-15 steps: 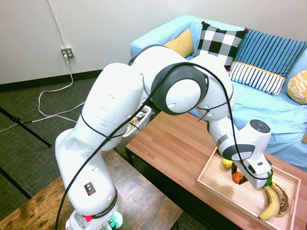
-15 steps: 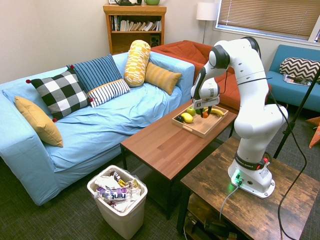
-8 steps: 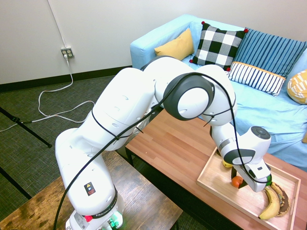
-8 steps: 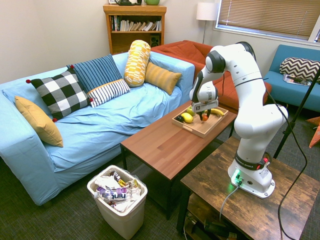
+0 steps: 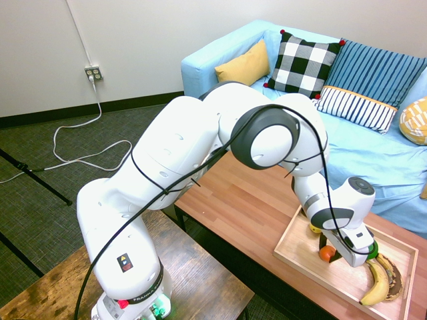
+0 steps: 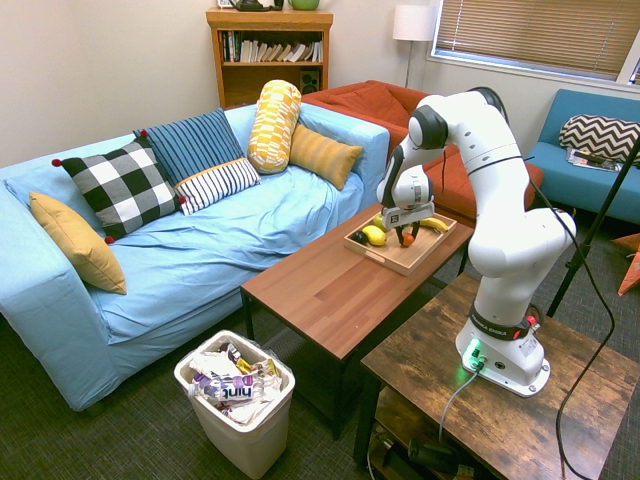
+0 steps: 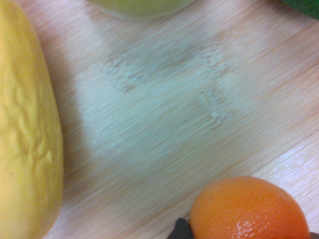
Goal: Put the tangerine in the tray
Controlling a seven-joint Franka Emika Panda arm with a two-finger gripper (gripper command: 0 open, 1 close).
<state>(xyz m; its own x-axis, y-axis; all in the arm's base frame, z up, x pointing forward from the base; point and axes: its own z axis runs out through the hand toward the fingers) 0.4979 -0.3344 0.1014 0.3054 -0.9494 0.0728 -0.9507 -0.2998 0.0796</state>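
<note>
The small orange tangerine [image 5: 325, 253] sits between the fingers of my gripper [image 5: 330, 257], which is shut on it low inside the light-wood tray [image 5: 299, 259] on the far end of the coffee table. The second exterior view shows the same: gripper [image 6: 405, 238] down in the tray [image 6: 393, 258] with the tangerine [image 6: 407, 239] in it. In the wrist view the tangerine [image 7: 249, 209] hangs very close over the tray's floor [image 7: 164, 114]. I cannot tell whether it touches the floor.
In the tray lie a yellow lemon [image 5: 315, 228], bananas [image 5: 377, 283] and green fruit mostly hidden behind the gripper; the lemon [image 7: 25, 129] is close beside the tangerine. The reddish-brown coffee table [image 5: 247, 200] stands before a blue sofa [image 5: 373, 147]. A bin [image 6: 235, 395] sits on the floor.
The gripper has come down with the tangerine, from a little above the tray to low inside it. Its grip has not changed.
</note>
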